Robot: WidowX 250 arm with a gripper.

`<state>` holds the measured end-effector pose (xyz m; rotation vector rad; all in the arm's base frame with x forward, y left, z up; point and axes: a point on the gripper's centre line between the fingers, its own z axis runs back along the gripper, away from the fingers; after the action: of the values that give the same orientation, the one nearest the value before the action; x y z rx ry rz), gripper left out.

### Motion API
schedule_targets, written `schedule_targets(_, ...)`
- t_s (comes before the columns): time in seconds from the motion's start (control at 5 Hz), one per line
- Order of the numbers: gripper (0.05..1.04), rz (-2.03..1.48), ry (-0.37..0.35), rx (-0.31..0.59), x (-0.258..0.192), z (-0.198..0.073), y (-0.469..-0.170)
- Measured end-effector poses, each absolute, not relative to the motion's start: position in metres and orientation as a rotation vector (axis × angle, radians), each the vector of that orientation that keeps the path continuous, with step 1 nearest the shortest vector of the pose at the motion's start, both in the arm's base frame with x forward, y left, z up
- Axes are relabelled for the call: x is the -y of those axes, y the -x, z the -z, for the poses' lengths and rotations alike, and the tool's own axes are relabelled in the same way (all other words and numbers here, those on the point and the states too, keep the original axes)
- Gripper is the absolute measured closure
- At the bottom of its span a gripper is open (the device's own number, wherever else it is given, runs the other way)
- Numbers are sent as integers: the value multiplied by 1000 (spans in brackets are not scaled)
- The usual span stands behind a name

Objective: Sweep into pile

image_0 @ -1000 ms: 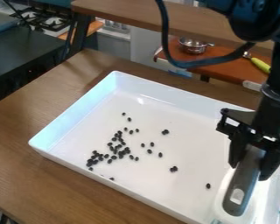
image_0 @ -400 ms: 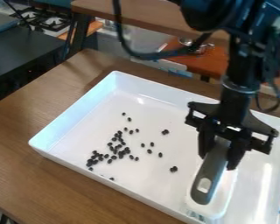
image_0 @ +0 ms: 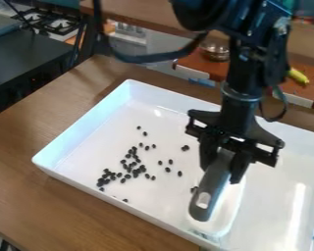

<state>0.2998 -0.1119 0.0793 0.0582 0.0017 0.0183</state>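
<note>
Grey handle [image_0: 211, 191] clamped in our gripper [image_0: 221, 170], we hold the white head [image_0: 220, 223] low, probably to herd beans [image_0: 135, 173].

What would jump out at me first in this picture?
Probably the black robot arm coming down from the top edge, its black two-fingered claw gripping a grey handle over the tray. Next, the small dark oval beans or pellets, strewn mostly across the left part of the big white rectangular tray.
</note>
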Motion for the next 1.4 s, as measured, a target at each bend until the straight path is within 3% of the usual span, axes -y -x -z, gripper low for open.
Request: schedule_targets(1.4,602,-104,-191,-58,-20,-81,-282)
